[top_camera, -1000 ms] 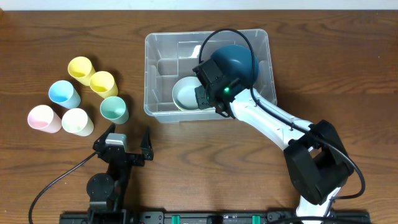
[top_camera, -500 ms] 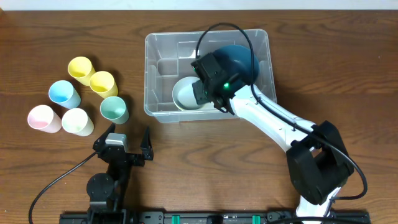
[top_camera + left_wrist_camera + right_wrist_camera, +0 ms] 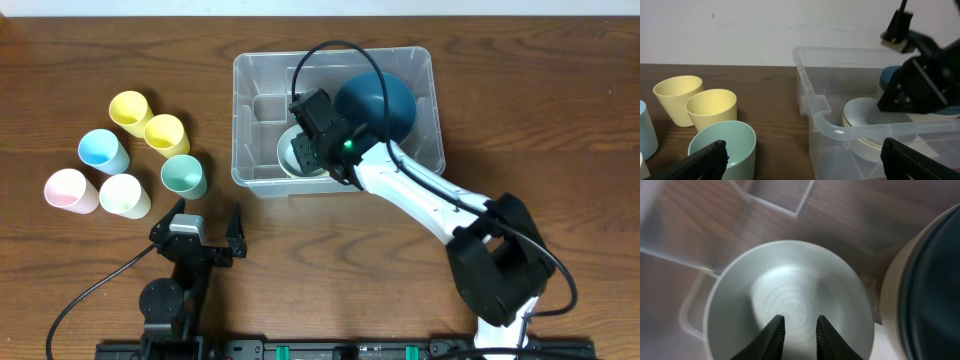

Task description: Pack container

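The container (image 3: 240,120), a clear plastic bin, stands at the table's centre back; its near rim (image 3: 830,125) shows in the left wrist view. Inside it sit a white bowl (image 3: 288,152) at the front and a dark blue bowl (image 3: 385,105) at the right. My right gripper (image 3: 800,320) hangs inside the bin just over the white bowl (image 3: 790,280), its jaws slightly apart with nothing between them; the dark blue bowl (image 3: 935,290) is to its right. My left gripper (image 3: 207,215) rests open near the table's front edge, left of the bin.
Several pastel cups stand left of the bin: two yellow (image 3: 129,108) (image 3: 165,133), a blue (image 3: 102,150), a green (image 3: 183,176), a pink (image 3: 70,190) and a cream (image 3: 124,195). The green cup (image 3: 722,145) is closest to my left gripper.
My right wrist has moved left inside the bin, from beside the dark blue bowl to over the white bowl. The left arm has not moved.
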Controlling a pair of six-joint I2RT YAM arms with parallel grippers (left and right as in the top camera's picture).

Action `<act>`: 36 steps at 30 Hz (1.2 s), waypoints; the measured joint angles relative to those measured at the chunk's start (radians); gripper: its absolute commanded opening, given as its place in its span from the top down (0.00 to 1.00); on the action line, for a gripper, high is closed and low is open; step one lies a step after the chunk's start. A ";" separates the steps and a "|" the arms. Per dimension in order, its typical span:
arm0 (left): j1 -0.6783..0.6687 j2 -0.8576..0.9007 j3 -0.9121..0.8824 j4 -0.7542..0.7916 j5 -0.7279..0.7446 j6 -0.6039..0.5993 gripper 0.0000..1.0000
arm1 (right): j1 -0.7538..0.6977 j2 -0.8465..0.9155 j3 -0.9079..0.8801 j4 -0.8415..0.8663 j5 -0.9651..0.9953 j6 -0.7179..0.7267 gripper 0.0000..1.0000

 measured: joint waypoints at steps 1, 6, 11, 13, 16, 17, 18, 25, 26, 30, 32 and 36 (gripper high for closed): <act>0.000 0.000 0.000 0.000 0.000 0.000 0.02 | 0.000 0.008 0.000 0.003 0.000 -0.001 0.78; 0.000 0.000 0.000 0.000 0.000 0.000 0.02 | 0.000 0.025 0.000 0.015 0.000 -0.003 0.79; 0.000 0.000 0.000 0.000 0.000 0.000 0.02 | 0.000 0.027 0.000 0.042 0.000 -0.003 0.79; 0.000 0.000 0.000 0.000 0.000 0.000 0.02 | 0.000 0.029 0.000 0.048 0.000 -0.003 0.80; 0.000 0.000 0.000 0.000 0.000 0.000 0.02 | 0.000 0.039 0.000 0.060 0.000 -0.003 0.79; 0.000 0.000 0.000 0.000 0.000 0.000 0.02 | 0.000 0.045 0.000 0.063 0.000 -0.003 0.79; 0.000 0.000 0.000 0.000 0.000 0.000 0.02 | 0.000 0.050 0.000 0.065 0.001 -0.003 0.79; 0.000 0.000 0.000 0.000 0.000 0.000 0.02 | 0.000 0.075 0.000 0.098 0.008 -0.003 0.78; 0.000 0.000 0.000 0.000 0.000 0.000 0.02 | 0.000 0.075 0.000 0.104 0.010 -0.003 0.78; 0.000 0.000 0.000 0.000 0.000 0.000 0.02 | 0.000 0.075 0.000 0.109 0.013 -0.003 0.78; 0.000 0.000 0.000 0.000 0.000 0.000 0.02 | 0.000 0.075 0.000 0.116 0.015 -0.003 0.78; 0.000 0.000 0.000 0.000 0.000 0.000 0.02 | 0.000 0.075 0.000 0.134 0.018 -0.003 0.78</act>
